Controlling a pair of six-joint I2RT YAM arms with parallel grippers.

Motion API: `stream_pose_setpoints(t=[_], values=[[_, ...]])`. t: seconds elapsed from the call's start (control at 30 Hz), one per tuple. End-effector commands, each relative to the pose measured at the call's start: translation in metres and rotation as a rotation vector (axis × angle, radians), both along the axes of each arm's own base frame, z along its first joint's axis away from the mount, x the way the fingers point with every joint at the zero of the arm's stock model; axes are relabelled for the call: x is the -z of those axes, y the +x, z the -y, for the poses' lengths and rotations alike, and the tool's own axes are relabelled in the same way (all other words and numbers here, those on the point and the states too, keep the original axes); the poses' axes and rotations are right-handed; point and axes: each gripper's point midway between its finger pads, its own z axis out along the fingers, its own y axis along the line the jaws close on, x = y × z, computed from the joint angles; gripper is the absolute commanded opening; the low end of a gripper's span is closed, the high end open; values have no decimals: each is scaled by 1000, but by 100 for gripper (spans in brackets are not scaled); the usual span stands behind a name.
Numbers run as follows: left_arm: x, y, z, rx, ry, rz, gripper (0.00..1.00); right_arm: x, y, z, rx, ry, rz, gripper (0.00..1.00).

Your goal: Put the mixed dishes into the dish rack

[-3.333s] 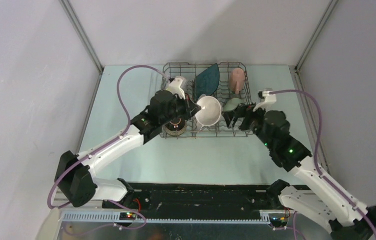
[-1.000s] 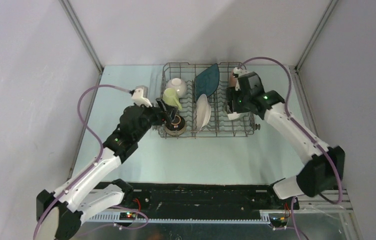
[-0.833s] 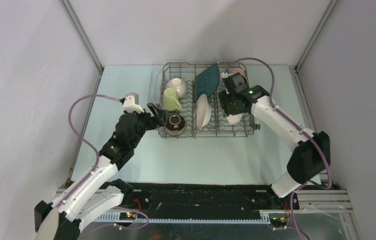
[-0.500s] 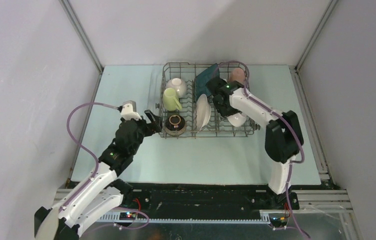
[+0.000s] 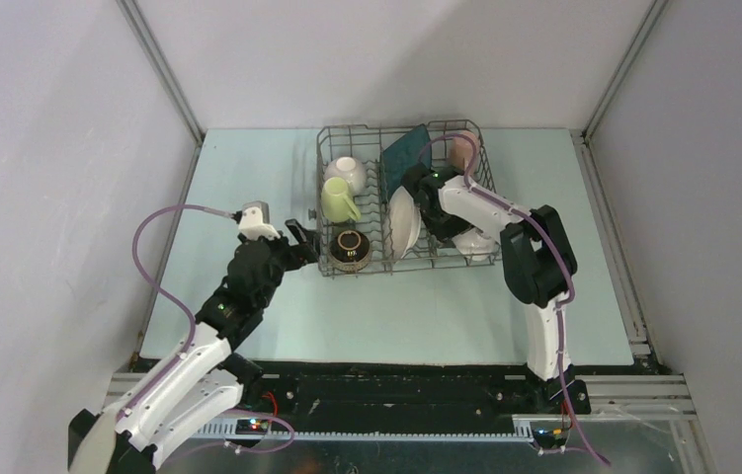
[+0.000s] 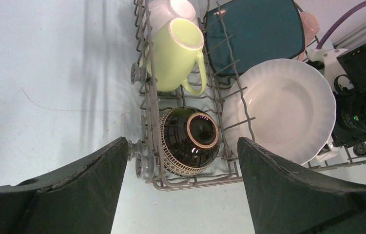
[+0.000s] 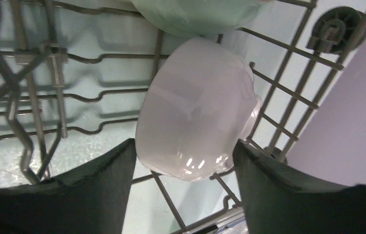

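Observation:
The grey wire dish rack [image 5: 367,126] holds a white bowl [image 5: 345,170], a yellow-green mug [image 5: 339,200], a brown bowl [image 5: 350,247], a white round plate [image 5: 404,222], a dark teal square plate [image 5: 406,150] and a pink mug [image 5: 462,150]. My right gripper [image 7: 184,146] is open low in the rack's right front, its fingers close on either side of another white bowl [image 7: 195,107] that rests on the wires. A pale green bowl [image 7: 195,14] lies just beyond it. My left gripper [image 6: 182,146] is open and empty, just off the rack's front left corner, facing the brown bowl [image 6: 190,139].
The right forearm [image 5: 490,207] stretches across the rack's right half, its elbow [image 5: 536,259] off the front right corner. Pale blue table [image 5: 248,197] lies left of and in front of the rack. Grey walls close in behind and on both sides.
The right arm swung left and down over the rack, and its jaws are now around the white bowl. The left arm drew back from the rack, then held still.

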Motion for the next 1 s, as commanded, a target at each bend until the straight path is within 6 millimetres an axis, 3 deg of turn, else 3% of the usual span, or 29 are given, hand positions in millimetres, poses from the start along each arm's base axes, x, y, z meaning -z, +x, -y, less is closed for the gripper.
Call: stream_pose_setpoints(t=[0.0,0.13,0.3,0.43,0.47,0.5,0.53,0.57,0.6,0.63,0.67,0.7,0.73,0.77,0.8,0.93,0.97], values=[[-7,3,1,8,-1,48,89,-19,16,-23,-7,142,107,88],[-6,4,1,7,3,45,89,-37,16,-27,-5,225,146,97],[-6,4,-1,2,9,44,89,-66,15,-25,-10,306,225,98],[-6,4,-3,-10,12,45,89,-105,15,-19,-6,412,350,97],[-7,4,-4,-14,13,49,89,-106,13,-17,-2,423,362,97],[-7,4,-5,-16,13,51,89,-121,16,-15,1,460,416,97],[-8,3,-6,-20,14,55,89,-121,14,-12,11,472,429,97],[-9,3,-6,-21,13,56,89,-138,16,-8,18,511,491,96],[-9,3,-7,-24,14,58,89,-139,15,-4,37,523,506,96],[-9,3,-7,-27,17,59,89,-156,18,3,57,550,578,95],[-8,3,-8,-28,19,60,89,-154,16,9,79,554,596,95],[-8,3,-9,-34,22,60,89,-175,20,20,104,572,692,94],[-7,3,-10,-37,24,62,89,-169,16,27,135,568,711,94],[-6,4,-11,-44,29,63,89,-188,18,40,167,581,810,95],[-3,4,-13,-49,38,65,89,-178,13,47,193,574,824,95],[4,4,-22,-89,66,65,89,-190,8,91,287,619,1080,97],[5,4,-25,-104,69,68,89,-174,-2,101,294,609,1091,97]])
